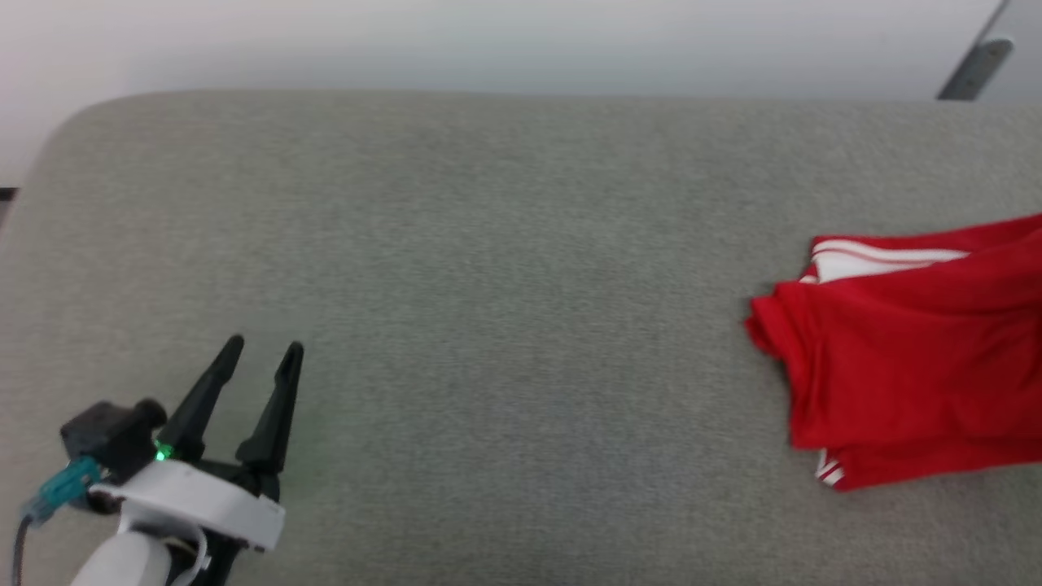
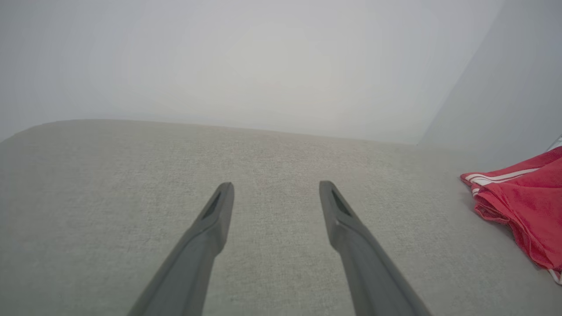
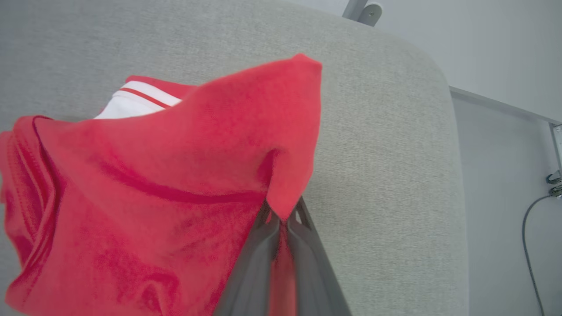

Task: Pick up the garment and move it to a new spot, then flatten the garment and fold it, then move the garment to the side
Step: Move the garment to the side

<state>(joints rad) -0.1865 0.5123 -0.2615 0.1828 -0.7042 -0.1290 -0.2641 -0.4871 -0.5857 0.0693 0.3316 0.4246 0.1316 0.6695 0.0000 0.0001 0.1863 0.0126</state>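
Note:
The garment [image 1: 904,358] is a red T-shirt with white, red-striped sleeve ends, lying folded at the right side of the grey cushioned surface [image 1: 505,268] and running off the head view's right edge. In the right wrist view my right gripper [image 3: 281,215] is shut on a pinched fold of the garment [image 3: 167,175], with red fabric draped over its fingertips. My left gripper [image 1: 264,348] hovers open at the lower left, far from the cloth, nothing between its fingers [image 2: 215,210]. The garment [image 2: 522,206] shows at the far right of the left wrist view.
The cushioned surface has rounded far corners and a pale wall behind it. Beyond its right edge [image 3: 452,145] lie bare floor, a cable [image 3: 531,237] and a grey metal leg [image 1: 973,69]. Wide bare cushion lies between the left gripper and the garment.

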